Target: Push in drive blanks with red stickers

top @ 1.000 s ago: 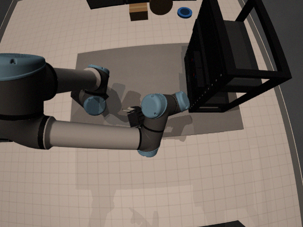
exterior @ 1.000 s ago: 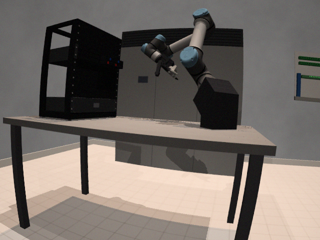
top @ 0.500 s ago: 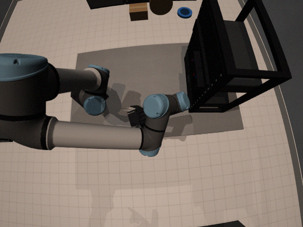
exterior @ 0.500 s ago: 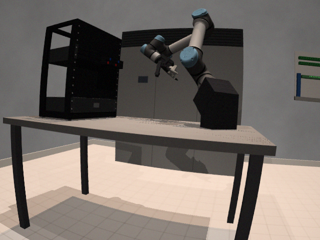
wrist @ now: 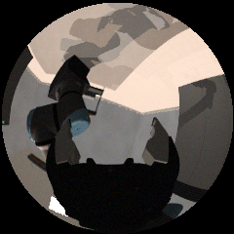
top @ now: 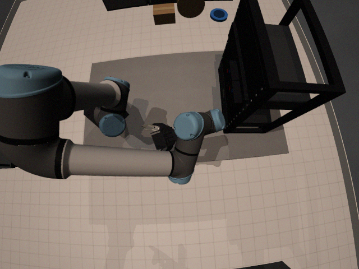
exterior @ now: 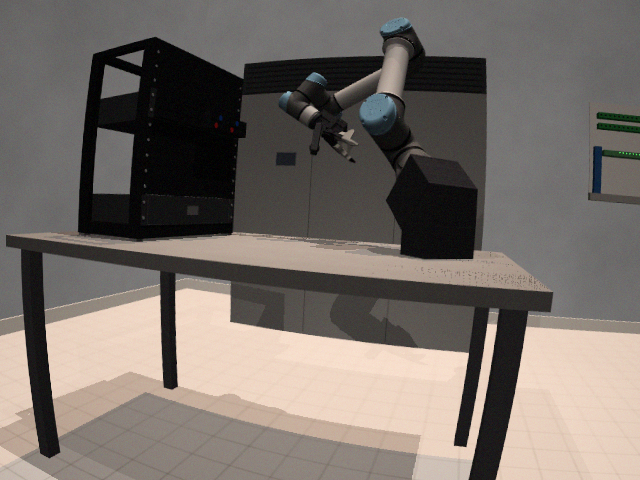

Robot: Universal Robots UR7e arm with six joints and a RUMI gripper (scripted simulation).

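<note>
Setting: grey-walled room with a tiled floor; a dark-legged tabletop (exterior: 289, 268) carries the rack and the arm's black pedestal (exterior: 454, 242).
Rack: black open-frame rack (exterior: 92, 134) stands at one end of the tabletop, well apart from the pedestal, upright.
Drive blanks: a row in the rack's upper front; red stickers (exterior: 216, 125) and blue ones (exterior: 220, 117) show as small dots; how far each blank protrudes is too dark to tell.
Claw: the claw (exterior: 333, 143) hangs in the air with fingers fully apart, holding nothing.
Key relation: the blanks lie behind the claw, on the wrist side; the fingers point away from the rack toward the arm's own base, so a turn-about appears necessary before any push.
Push axis: judged horizontal, straight into the rack front.
Risk: an off-centre shove may slide the unfastened rack.
Writing: none legible.
</note>
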